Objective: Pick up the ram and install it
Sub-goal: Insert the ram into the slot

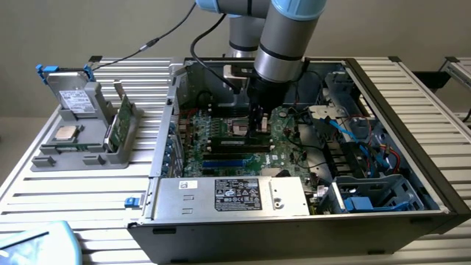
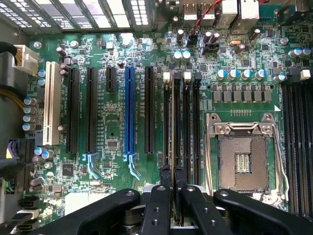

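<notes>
One open black computer case (image 1: 294,232) is sitting on one slatted silver desk (image 1: 74,187). Its one green motherboard (image 2: 112,127) is carrying one blue slot (image 2: 129,110), one white slot (image 2: 51,103), one empty silver processor socket (image 2: 243,159) and one thin dark-green ram stick (image 2: 174,122). One grey plastic holder (image 1: 87,113) is standing by.

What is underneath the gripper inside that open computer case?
A green motherboard with black slots. The gripper is shut on the ram, held edge-on along one slot. The stick covers that slot, hiding how deep it sits.
</notes>
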